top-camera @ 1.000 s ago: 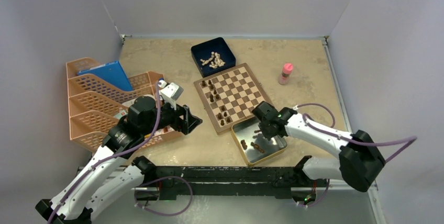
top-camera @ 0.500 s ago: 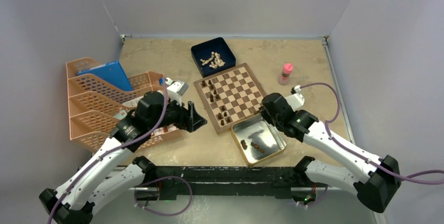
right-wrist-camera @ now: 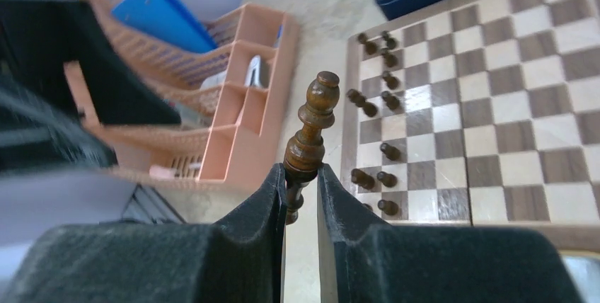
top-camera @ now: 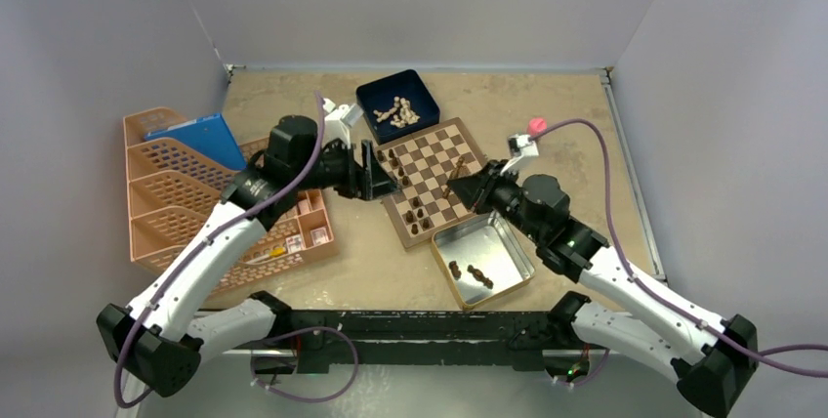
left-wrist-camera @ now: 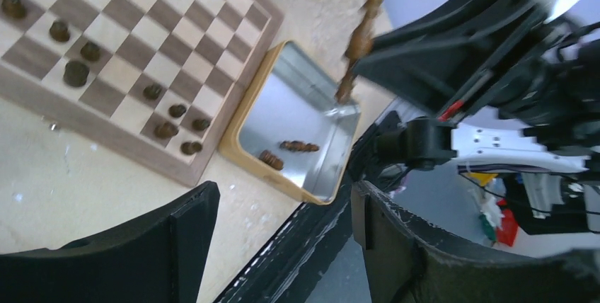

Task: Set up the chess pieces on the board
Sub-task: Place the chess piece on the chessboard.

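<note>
My right gripper (top-camera: 467,184) is shut on a tall dark brown chess piece (right-wrist-camera: 311,129), gripped at its lower stem and lifted above the near right part of the board (top-camera: 436,149). The left wrist view also catches that held piece (left-wrist-camera: 361,34) in the air. Several dark chess pieces (top-camera: 395,169) stand in two lines along the board's left side (right-wrist-camera: 385,80). Two more lie in the silver tin (top-camera: 493,242), in a small cluster (left-wrist-camera: 297,146). My left gripper (top-camera: 376,172) hovers open and empty at the board's left edge (left-wrist-camera: 283,204).
A dark blue box (top-camera: 374,101) of cream pieces sits behind the board. A pink bottle (top-camera: 535,126) stands to the board's right, behind my right wrist. An orange desk organizer (top-camera: 176,203) holding a blue book (top-camera: 200,140) fills the left side.
My right arm rose from the tin with a piece and swung out over the board. My left arm moved from the organizer to the board's left edge, its jaws narrowing slightly.
</note>
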Available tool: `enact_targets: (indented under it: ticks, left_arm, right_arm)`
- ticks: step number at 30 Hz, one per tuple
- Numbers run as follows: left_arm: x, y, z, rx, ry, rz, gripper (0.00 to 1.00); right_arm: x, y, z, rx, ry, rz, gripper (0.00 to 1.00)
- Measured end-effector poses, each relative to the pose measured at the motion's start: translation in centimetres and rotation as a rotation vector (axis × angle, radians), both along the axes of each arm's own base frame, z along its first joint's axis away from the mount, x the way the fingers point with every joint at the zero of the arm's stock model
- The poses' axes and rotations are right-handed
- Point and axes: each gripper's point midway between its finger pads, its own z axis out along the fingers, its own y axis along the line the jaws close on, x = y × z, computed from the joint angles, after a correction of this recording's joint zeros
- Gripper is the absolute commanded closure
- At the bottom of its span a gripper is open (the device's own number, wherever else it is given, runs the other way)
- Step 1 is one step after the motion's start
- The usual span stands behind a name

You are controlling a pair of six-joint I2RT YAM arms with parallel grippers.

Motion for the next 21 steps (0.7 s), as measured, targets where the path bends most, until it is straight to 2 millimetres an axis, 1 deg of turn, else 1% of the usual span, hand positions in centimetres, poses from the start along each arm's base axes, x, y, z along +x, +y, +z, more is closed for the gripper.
enact_targets:
  ticks: [2, 5, 7, 9, 13, 16, 19, 21]
  left_arm:
    - [0.6, -0.4, 1.8, -0.049, -0.004, -0.028, 0.33]
    - [1.2, -1.4, 3.6, -0.088, -0.013, -0.083, 0.33]
    - [1.6, -2.1, 4.7, -0.103, -0.022, -0.119, 0.32]
    - [1.9, -2.5, 5.3, -0.109, -0.035, -0.147, 0.32]
    - [1.8, -3.2, 6.0, -0.122, -0.05, -0.209, 0.34]
    - [1.6, -3.6, 6.1, -0.129, -0.051, -0.262, 0.38]
    - [1.5, -3.9, 5.8, -0.118, -0.041, -0.304, 0.4]
    - [1.3, -3.8, 5.4, -0.101, -0.029, -0.326, 0.42]
  right_arm:
    - [-0.6, 1.4, 0.0, -0.013, -0.056, 0.102, 0.99]
    - [-1.9, 3.1, -0.8, -0.035, -0.106, 0.237, 0.99]
    - [-3.0, 4.1, -1.2, -0.046, -0.144, 0.314, 0.99]
    - [-4.2, 5.0, -1.1, -0.06, -0.191, 0.38, 0.99]
    - [-6.4, 6.9, 0.0, -0.075, -0.301, 0.488, 0.99]
    - [-8.1, 8.3, -0.2, -0.1, -0.348, 0.561, 1.0]
    - [-8.9, 9.1, -0.7, -0.125, -0.361, 0.604, 1.0]
    - [-9.0, 9.3, -0.7, -0.132, -0.367, 0.608, 1.0]
